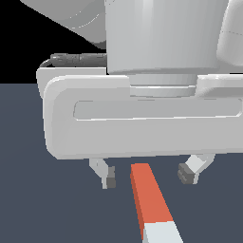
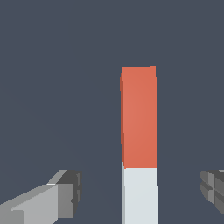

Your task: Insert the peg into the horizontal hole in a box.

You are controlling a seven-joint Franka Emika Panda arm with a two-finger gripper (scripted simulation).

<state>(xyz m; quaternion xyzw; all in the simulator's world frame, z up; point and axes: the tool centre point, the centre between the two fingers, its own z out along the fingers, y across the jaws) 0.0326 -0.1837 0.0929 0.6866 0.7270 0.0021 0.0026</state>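
White gripper point(image 1: 149, 174) body filling the exterior view, fingers point(image 1: 107, 174) spread wide and holding nothing, orange-red peg point(image 1: 150, 199) with pale end lying on the dark floor point(image 1: 47, 209) between them, untouched

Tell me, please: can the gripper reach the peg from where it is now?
Probably yes. The gripper is open, with one finger on each side of the peg, and neither touches it. The wrist view shows nothing between the fingers and the peg. Its height above the peg cannot be judged.
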